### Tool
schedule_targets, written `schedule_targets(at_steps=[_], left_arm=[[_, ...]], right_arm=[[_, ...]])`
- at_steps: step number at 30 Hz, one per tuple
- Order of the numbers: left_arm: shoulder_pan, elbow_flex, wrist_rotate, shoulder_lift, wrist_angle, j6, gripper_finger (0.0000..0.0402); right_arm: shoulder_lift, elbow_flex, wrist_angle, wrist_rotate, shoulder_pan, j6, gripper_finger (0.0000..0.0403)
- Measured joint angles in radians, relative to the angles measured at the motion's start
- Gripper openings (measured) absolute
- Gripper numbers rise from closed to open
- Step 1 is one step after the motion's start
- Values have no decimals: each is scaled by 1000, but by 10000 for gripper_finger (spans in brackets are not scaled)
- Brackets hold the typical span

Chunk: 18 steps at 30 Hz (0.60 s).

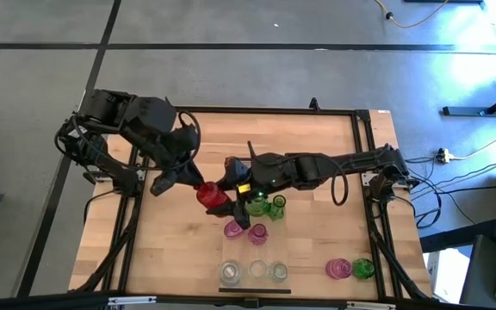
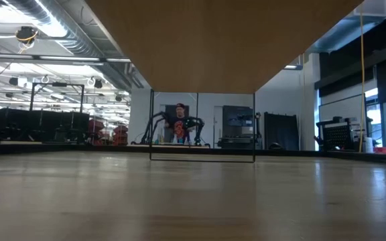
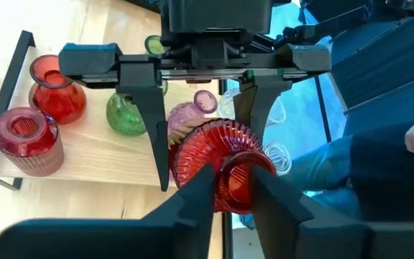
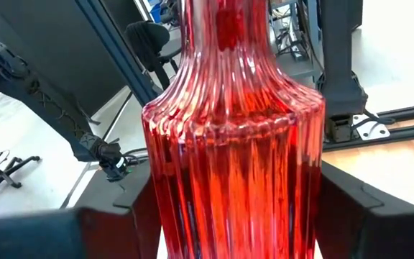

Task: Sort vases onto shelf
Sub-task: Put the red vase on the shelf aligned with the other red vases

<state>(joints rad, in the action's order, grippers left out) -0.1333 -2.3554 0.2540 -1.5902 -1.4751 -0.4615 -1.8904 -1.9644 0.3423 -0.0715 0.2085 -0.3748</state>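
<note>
**Q:** Red glass sits at the middle of the overhead view. What is happening to it, and how far along is the sorting?

**A:** From above, a ribbed red vase hangs over the middle of the tabletop, between the left gripper and the right gripper. The left arm reaches in from the far left corner. The right arm stretches in low from the right edge. On the shelf stand three clear vases by its dark end strip, then two pink vases, then two green vases. One loose pink vase and one loose green vase wait on the tabletop near the right corner beside that strip.

**Q:** What does the table-height view show?

**A:** Only bare tabletop, the shelf's underside and thin leg frame, and the room beyond. No vase or arm shows there.

**Q:** And the left wrist view?

**A:** The left fingers are narrow, closed on the ribbed red vase's neck. The right fingers reach in from the opposite side and bracket its belly. Behind them, two more red vases stand at the shelf's other end.

**Q:** And the right wrist view?

**A:** The ribbed red vase fills the picture, with a right finger pressed against each side of its belly.

**Q:** So what is left to do?

**A:** I judge nine vases are shelved. This red one is mid-handover, and the two loose ones remain.
</note>
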Motion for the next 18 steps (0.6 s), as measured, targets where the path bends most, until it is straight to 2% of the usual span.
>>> schedule_targets(at_steps=[7,12,18], left_arm=[[10,-1,20,2,2,22,128],[45,-1,20,37,-1,0,141],[86,-1,-141,142,5,-27,139]], right_arm=[[0,0,2,1,0,1,238],[0,0,0,52,0,-4,238],[12,1,4,128,1,-10,238]])
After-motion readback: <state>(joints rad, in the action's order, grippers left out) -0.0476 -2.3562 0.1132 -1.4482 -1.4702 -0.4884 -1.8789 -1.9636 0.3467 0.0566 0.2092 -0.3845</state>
